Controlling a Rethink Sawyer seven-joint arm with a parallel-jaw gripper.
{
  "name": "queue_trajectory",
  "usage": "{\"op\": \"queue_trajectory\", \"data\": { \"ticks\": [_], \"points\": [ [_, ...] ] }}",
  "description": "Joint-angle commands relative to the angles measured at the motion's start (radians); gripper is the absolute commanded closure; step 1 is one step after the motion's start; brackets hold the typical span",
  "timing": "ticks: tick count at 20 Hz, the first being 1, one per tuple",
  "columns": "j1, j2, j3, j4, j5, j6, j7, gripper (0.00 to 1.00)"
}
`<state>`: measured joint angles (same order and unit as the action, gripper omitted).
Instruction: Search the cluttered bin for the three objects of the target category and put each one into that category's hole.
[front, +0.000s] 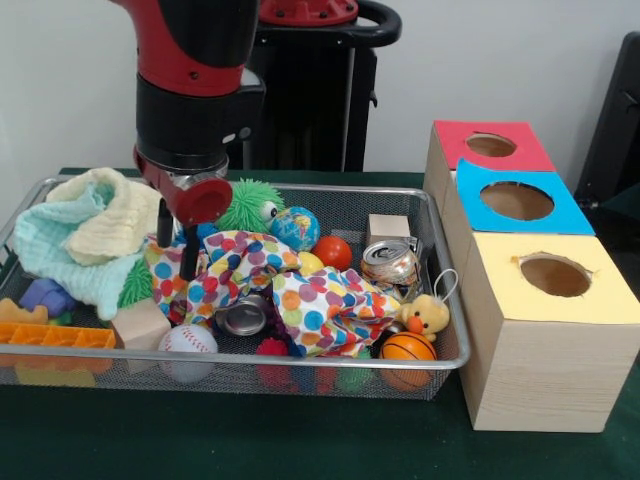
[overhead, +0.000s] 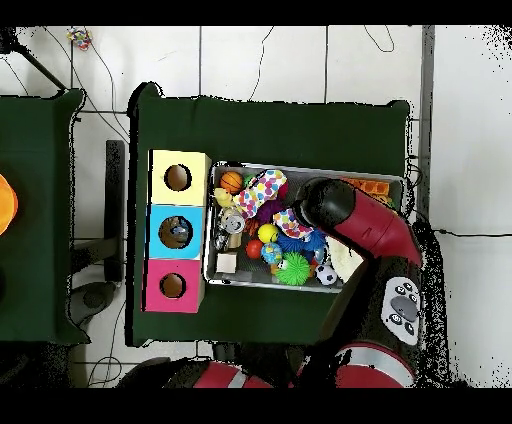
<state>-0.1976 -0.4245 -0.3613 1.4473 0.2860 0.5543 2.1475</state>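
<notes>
The worktop carries a dark green cloth cover that reaches its edges. Behind it stands a plain, pale wall, evenly lit, with no hard shadows. A dark panel stands at the right edge of the front view.

In the overhead view, the floor consists of large white tiles divided by dark joint lines. Thin cables trail across the tiles beyond the worktop's far edge. A second table, also covered in green cloth, stands to the left, apart from the worktop, with an orange item at its left edge. A dark stand occupies the gap between the two.
</notes>
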Motion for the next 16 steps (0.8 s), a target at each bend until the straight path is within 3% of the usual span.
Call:
{"op": "queue_trajectory", "data": {
  "ticks": [1, 10, 16],
  "points": [
    [-0.015, 0.04, 0.084, 0.114, 0.006, 0.021, 0.143, 0.0],
    [0.002, 0.079, 0.104, 0.147, 0.041, -0.043, 0.196, 0.0],
    [0.061, 0.088, 0.093, 0.149, 0.091, -0.044, 0.275, 0.0]
  ]
}}
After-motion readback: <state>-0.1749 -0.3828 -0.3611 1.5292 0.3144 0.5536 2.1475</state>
